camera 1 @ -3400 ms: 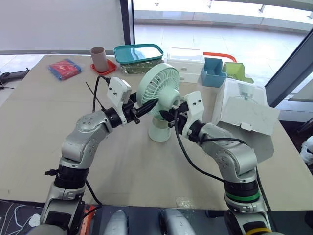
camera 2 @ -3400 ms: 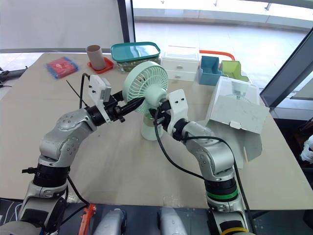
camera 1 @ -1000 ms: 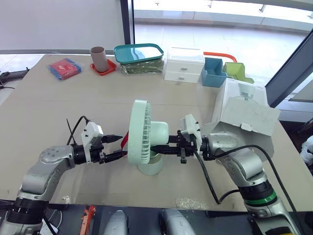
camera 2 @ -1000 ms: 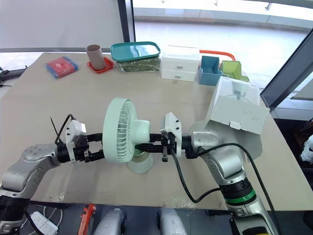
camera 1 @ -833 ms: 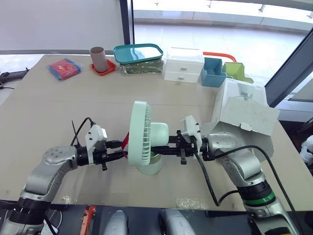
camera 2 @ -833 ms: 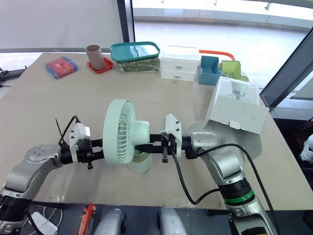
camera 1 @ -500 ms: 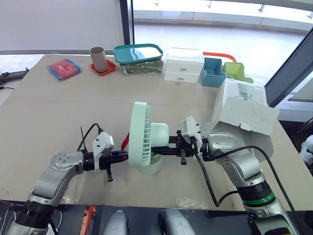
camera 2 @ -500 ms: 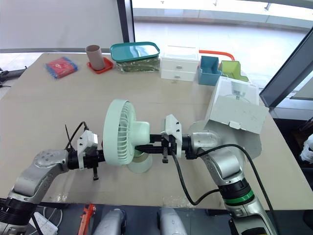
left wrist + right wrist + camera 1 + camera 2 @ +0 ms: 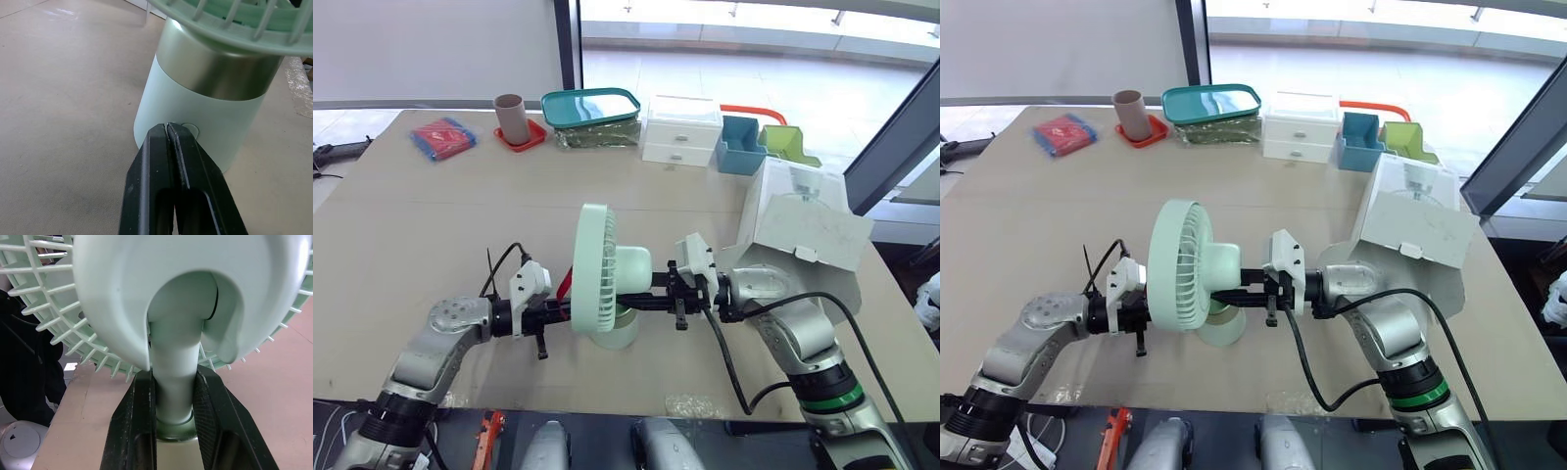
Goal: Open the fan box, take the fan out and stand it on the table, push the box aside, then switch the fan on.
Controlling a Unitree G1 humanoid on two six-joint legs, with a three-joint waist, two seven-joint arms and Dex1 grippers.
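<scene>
Both arms are held low, with forearms level and turned inward toward each other. The left tool is seen with its fingers pressed together. The right tool is clamped on the neck of the fan.

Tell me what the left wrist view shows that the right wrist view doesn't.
Left wrist view: the left gripper, fingers shut, tips by the round button on the base of the fan, below a silver band. Right wrist view: the right gripper clamped around the neck, under the motor housing and grille. Both: the mint-green fan standing on the tan table.
</scene>
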